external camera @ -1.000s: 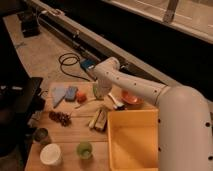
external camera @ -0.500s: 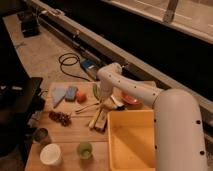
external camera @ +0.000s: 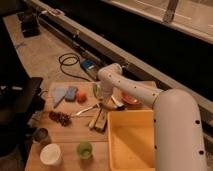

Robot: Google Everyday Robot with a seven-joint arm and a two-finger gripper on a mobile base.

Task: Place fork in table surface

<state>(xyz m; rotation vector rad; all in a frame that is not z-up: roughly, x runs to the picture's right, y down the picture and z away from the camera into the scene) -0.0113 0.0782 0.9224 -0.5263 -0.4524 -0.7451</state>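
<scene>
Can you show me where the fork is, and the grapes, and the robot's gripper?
fork (external camera: 85,110): camera view, on the middle of its shiny handle, lying on the table.
grapes (external camera: 60,118): camera view, middle of the dark bunch.
gripper (external camera: 103,104): camera view, at its tip, just above the fork's right end.

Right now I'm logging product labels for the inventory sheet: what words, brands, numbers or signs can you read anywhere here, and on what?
None can be read.
The yellow tub, the white cup, the green cup and the dark can show no legible print.
The blue items on the table surface show no readable marks.
The fork is plain metal; the gripper above its end bears no label either.
</scene>
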